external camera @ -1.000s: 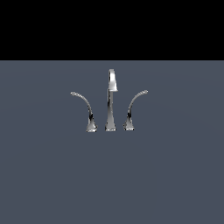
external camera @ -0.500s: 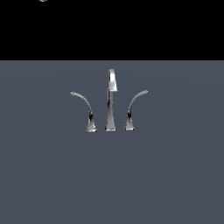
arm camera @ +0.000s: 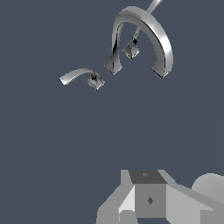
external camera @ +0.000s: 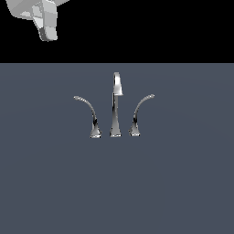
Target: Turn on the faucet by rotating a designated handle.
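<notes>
Nearest in the exterior view is the bare slate-grey worktop (external camera: 117,192), which fills the lower part of the picture up to a black background.

Further back, about midway across, the faucet (external camera: 115,104) stands on the worktop: a tall straight chrome spout (external camera: 116,109) with a bright hooded tip, and a curved lever on each side of it. The handle (external camera: 89,115) is the lever on the exterior view's left; its flared foot sits just beside the spout's foot, and its thin tip arcs over toward the exterior view's left, ending lower than the spout's top. The other lever (external camera: 138,114) mirrors it on the exterior view's right.

The wrist view shows the same set from above: the spout (arm camera: 144,37) appears as a broad arch, the handle (arm camera: 81,77) lies apart from it on the worktop (arm camera: 65,144), and the other lever (arm camera: 133,43) is partly hidden behind the arch.

Farthest up, the tool (external camera: 43,20) hangs in the top corner on the exterior view's left, pale grey, well apart from the faucet and touching nothing. Only part of it shows, so I cannot tell how far its jaws are parted.
</notes>
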